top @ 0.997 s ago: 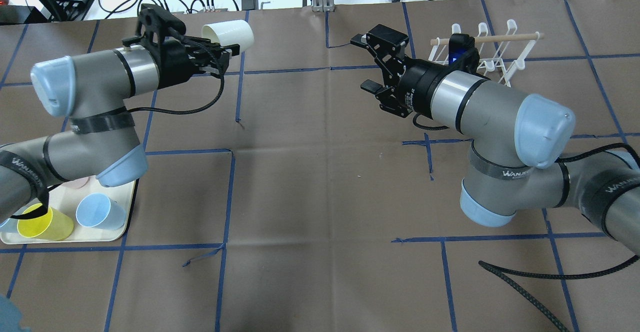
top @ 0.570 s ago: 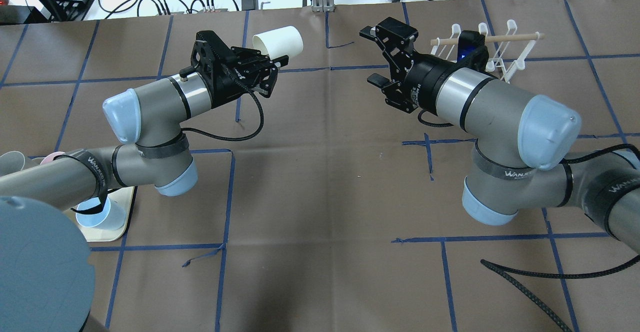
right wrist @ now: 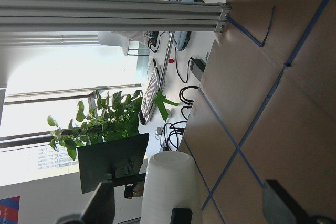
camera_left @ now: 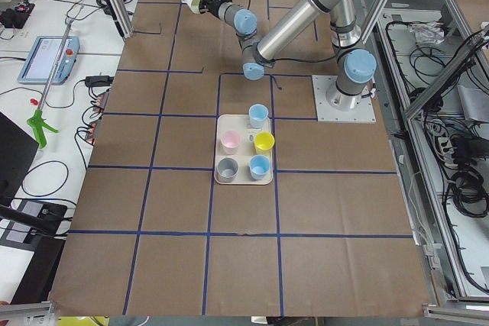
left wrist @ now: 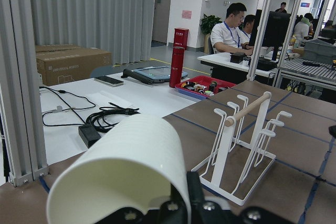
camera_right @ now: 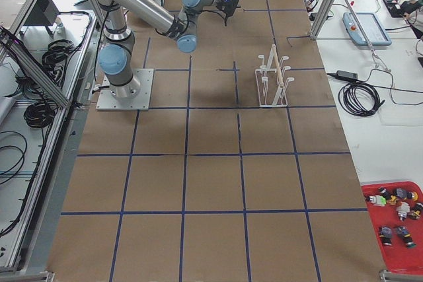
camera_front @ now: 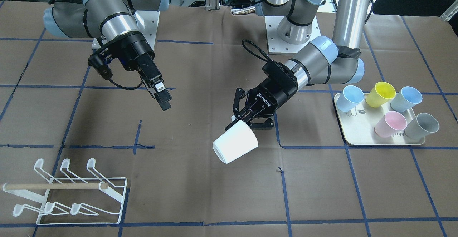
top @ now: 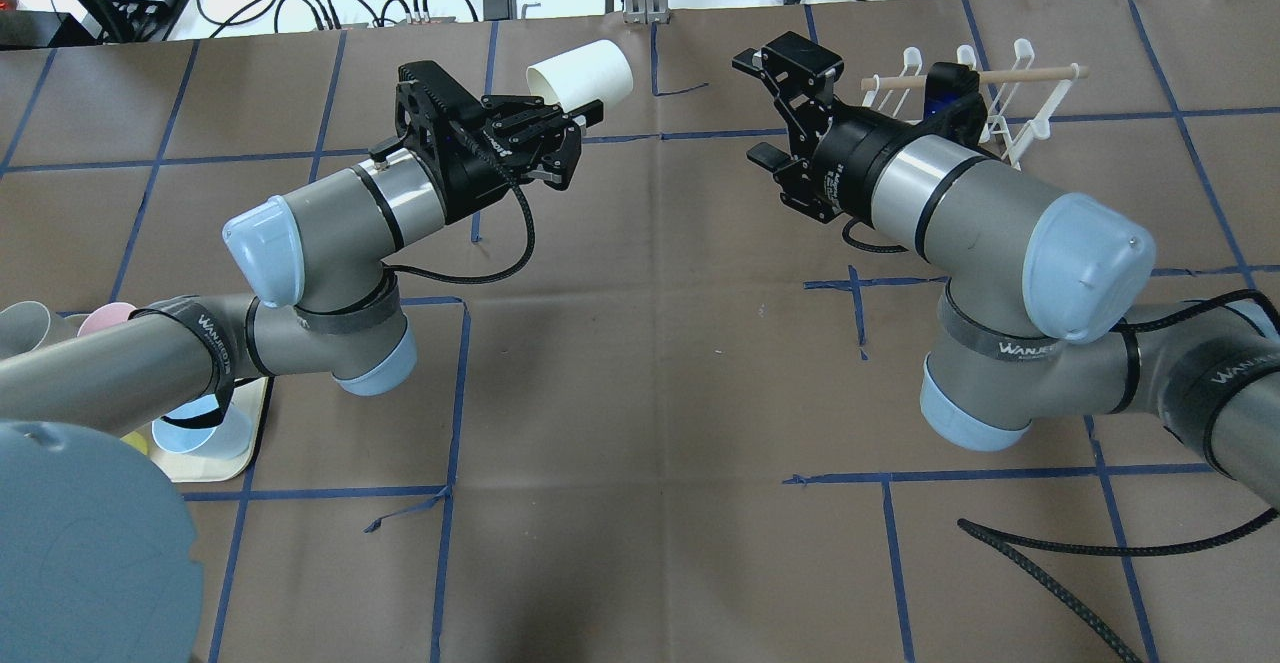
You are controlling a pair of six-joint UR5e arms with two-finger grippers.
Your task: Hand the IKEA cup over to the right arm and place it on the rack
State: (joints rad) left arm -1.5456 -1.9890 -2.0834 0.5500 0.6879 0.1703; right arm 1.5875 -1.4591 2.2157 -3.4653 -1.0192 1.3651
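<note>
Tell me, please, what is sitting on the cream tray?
A yellow cup, pink cup, grey cup and two blue cups. They cover part of the print on the tray.

One fixed camera looks down from behind the robot's shoulders, another faces it steeply across the table (camera_front: pixel 229 194); both take in the rack (camera_front: pixel 53 186) and the white cup (camera_front: pixel 235 142). Two high, distant cameras look along the table from either end. The left wrist camera sits just behind the cup facing the rack; the right wrist camera, rolled sideways, sees that cup too.
</note>
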